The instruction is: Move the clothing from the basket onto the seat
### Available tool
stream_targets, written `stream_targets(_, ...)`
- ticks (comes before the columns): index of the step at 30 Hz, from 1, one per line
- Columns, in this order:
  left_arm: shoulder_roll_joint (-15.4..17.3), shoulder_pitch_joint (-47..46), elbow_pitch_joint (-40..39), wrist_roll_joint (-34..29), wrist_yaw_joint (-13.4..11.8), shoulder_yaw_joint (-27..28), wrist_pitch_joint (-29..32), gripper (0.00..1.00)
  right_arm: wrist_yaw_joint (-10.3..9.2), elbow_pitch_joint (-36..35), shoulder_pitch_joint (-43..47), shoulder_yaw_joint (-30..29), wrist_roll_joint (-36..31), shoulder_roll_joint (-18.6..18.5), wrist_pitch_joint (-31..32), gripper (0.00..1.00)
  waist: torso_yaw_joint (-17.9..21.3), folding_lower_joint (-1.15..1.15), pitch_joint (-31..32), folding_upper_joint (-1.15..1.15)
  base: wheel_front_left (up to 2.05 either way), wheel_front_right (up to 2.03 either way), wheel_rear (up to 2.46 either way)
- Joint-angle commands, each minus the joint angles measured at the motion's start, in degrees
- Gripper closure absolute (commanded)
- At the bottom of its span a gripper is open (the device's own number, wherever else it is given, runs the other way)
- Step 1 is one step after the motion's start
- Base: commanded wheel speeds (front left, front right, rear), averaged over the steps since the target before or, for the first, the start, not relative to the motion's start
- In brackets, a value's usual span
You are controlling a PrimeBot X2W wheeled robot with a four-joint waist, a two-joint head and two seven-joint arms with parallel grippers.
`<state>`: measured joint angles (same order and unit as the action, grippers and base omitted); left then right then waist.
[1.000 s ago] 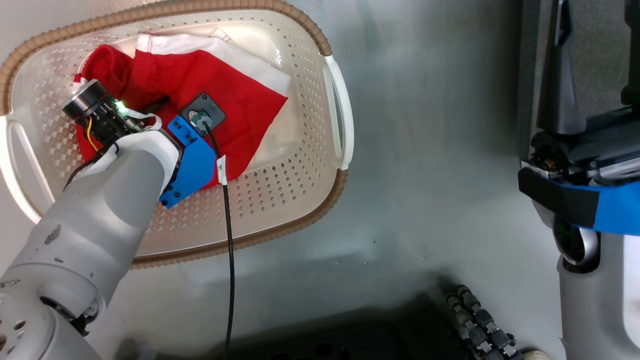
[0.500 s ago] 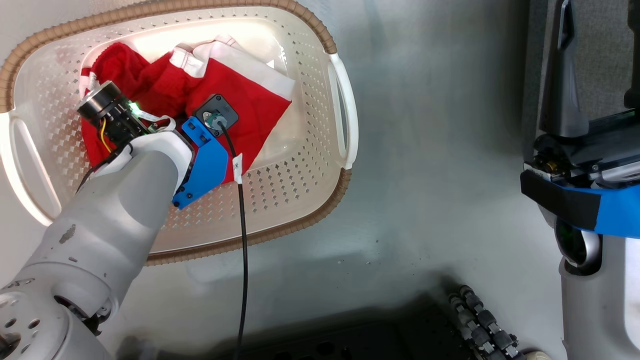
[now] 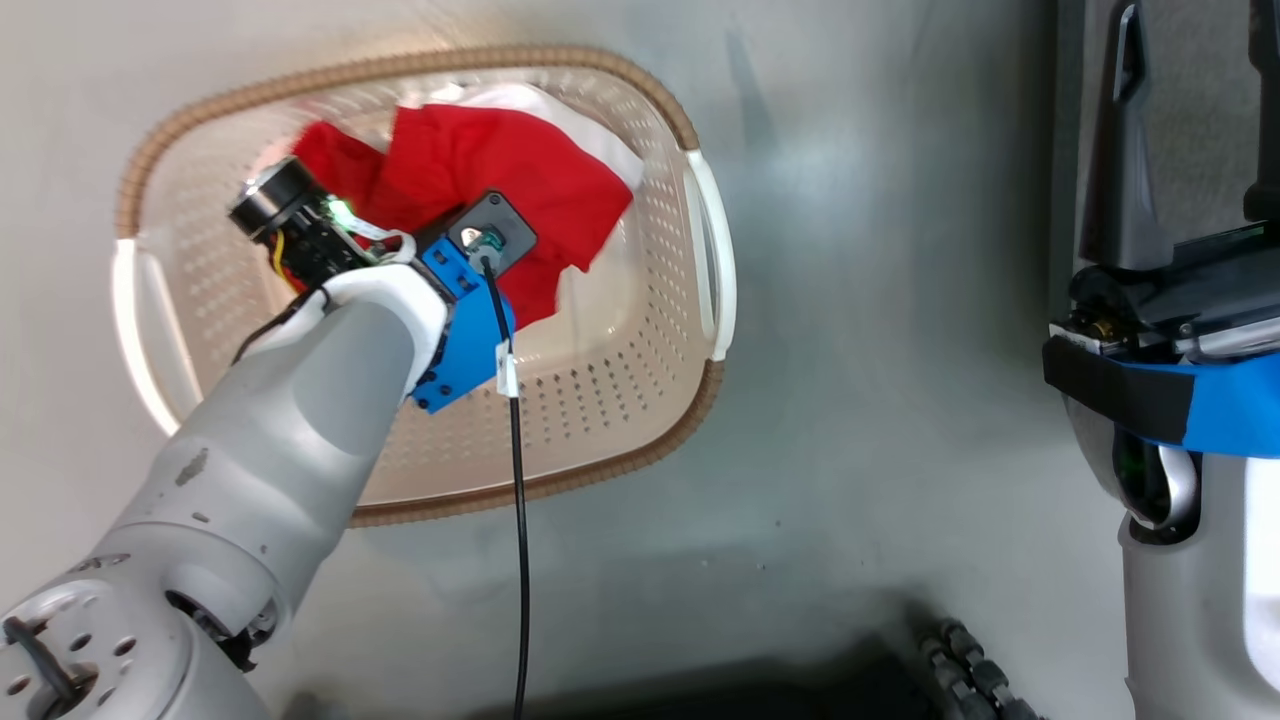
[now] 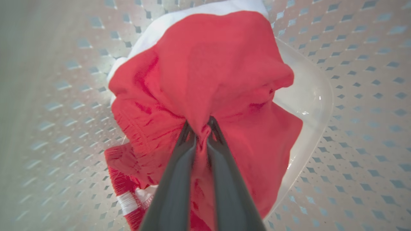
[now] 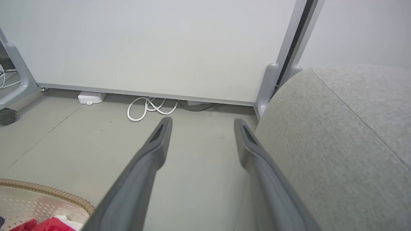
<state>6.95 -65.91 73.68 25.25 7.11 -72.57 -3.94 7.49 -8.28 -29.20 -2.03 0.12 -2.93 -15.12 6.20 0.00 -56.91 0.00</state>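
Currently your left hand [image 4: 201,128] is pressed together on a fold of the bright red soft fabric clothing [image 4: 224,64], with cloth bunched between the two finger pads. From that pinch the cloth drapes away past the fingertips, down toward the bottom of the cream perforated plastic basket [image 3: 640,400]. It is gathered into a lump, so there is no clean long axis. A strip of red-striped white trim [image 4: 128,199] lies low beside the left finger. You cannot tell whether it belongs to the pinched piece or to a second one underneath.

Key relation: the grey woven-fabric seat cushion [image 5: 337,144] sits just beside your right hand [image 5: 201,123], off its right finger. That puts it well apart from the left hand, across the right hand's side. The right hand is spread wide and holds nothing. It is the nearer hand to the seat, but the load is in the farther one. Judgement: the carry has to cross from the basket toward the right hand's side, and the hanging cloth must clear the brown rim first.

Surface: the basket stands on a pale grey floor [image 5: 80,134], smooth and faintly glossy. Beyond the right fingertips are a white wall panel [image 5: 144,41] and a loose white cable [image 5: 151,107] at its foot.
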Motion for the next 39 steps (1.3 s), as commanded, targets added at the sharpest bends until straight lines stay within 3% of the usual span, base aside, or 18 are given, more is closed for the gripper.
stream_targets(1, -0.25, 0.27, -0.12, 0.44, 0.31, 0.43, -0.87, 1.0, 0.01, 0.37, -0.24, -0.1, -0.1, 0.08, -0.04, 0.0, -0.93, 0.0, 1.97, 0.0, 0.0, 0.0, 0.0)
stream_targets(13, -2.78, 2.09, -1.49, 2.21, 0.43, 0.75, -8.74, 1.0, 0.01, 4.48, 2.05, -1.0, 0.24, 0.07, -0.04, 0.0, -3.43, 0.0, 12.97, 0.0, 0.0, 0.0, 0.0)
stream_targets(24, -3.28, 4.22, -6.13, 4.25, -0.47, 2.97, -11.32, 1.0, 0.01, 8.24, 6.58, -1.66, 0.55, -0.1, -0.05, 0.0, -5.18, 0.0, 25.38, 0.0, 0.0, 0.0, 0.0)
stream_targets(39, 1.49, 11.45, -23.77, 5.06, -4.66, 14.26, -11.32, 1.0, 0.01, 11.73, 13.38, -0.92, 1.35, -0.15, -0.05, 0.0, -5.95, 0.0, 38.36, 0.0, 0.0, 0.0, 0.0)
